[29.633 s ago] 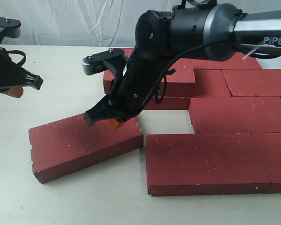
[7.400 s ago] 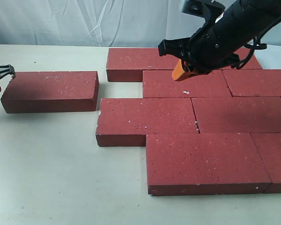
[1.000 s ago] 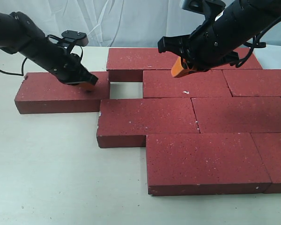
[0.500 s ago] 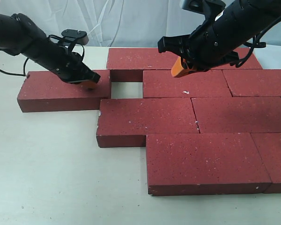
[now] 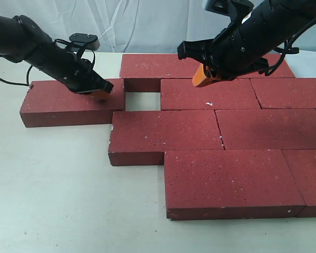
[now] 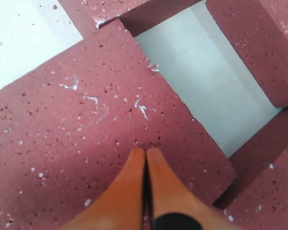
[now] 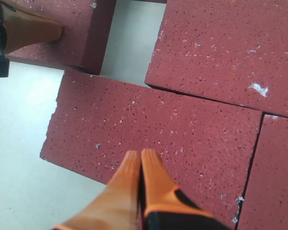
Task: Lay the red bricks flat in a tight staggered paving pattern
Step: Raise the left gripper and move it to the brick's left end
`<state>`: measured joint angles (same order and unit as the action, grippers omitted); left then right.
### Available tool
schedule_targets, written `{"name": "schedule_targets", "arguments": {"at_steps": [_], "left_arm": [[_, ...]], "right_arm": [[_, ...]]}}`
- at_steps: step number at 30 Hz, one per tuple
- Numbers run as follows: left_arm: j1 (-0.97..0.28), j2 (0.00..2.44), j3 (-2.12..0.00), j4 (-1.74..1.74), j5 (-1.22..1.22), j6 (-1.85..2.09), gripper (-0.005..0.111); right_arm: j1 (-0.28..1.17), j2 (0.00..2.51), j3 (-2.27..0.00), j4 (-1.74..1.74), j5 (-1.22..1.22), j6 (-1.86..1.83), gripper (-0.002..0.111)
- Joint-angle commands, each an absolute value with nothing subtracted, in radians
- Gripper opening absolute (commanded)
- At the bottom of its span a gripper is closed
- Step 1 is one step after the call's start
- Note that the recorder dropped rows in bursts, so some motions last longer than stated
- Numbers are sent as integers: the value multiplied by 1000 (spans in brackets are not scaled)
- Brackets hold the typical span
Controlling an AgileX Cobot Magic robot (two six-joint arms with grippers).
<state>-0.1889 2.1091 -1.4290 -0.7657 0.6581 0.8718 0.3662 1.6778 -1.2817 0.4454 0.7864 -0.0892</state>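
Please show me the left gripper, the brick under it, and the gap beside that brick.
left gripper [image 5: 101, 91], exterior view, at its shut fingertips.
brick under it [image 5: 52, 100], exterior view, on its top face.
gap [image 5: 142, 101], exterior view, at its middle.

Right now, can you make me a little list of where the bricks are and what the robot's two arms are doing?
laid bricks: flat, in staggered rows, packed close
loose brick: flat, on the left, lined up with the second row from the back
gap: open space between the loose brick and the next brick in that row
left end effector: shut, tips on the loose brick's top, near the end facing the gap
right end effector: shut, holding nothing, over the laid bricks
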Motion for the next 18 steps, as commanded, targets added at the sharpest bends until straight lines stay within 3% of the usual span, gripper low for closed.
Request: {"name": "schedule_targets", "arguments": {"at_steps": [1, 10, 18], "left_arm": [[-190, 2100, -1448, -777, 701, 874, 0], [-177, 2038, -1465, -679, 703, 835, 0], [4, 1932, -1465, -535, 706, 522, 0]], "right_arm": [[360, 1666, -1280, 446, 776, -95, -1], [360, 1666, -1280, 446, 776, -95, -1], [360, 1666, -1280, 446, 776, -95, -1]]}}
